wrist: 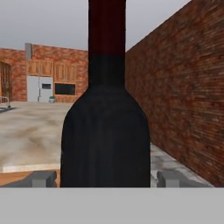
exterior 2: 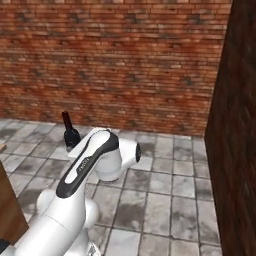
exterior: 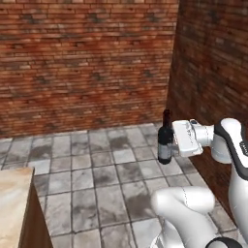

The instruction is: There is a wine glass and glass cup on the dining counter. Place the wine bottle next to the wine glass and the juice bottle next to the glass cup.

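Note:
The wine bottle [exterior: 165, 138], slim and nearly black with a dark red top, hangs upright above the tiled floor. My gripper [exterior: 170, 141] is shut on its body from the right. In the right base view the wine bottle [exterior 2: 70, 133] pokes out behind my arm. The hand view has the wine bottle [wrist: 105, 131] up close between my fingertips [wrist: 41, 179]. A corner of the dining counter [exterior: 13, 191] sits at lower left, and its beige top [wrist: 30, 131] stretches out behind the bottle. The wine glass, glass cup and juice bottle are out of view.
A brick wall [exterior: 87, 63] runs across the back and a darker brick wall [exterior: 208, 72] stands close on the right of my hand. Grey floor tiles [exterior: 97, 174] lie between me and the walls. Far wooden cabinets [wrist: 52, 72] show beyond the counter.

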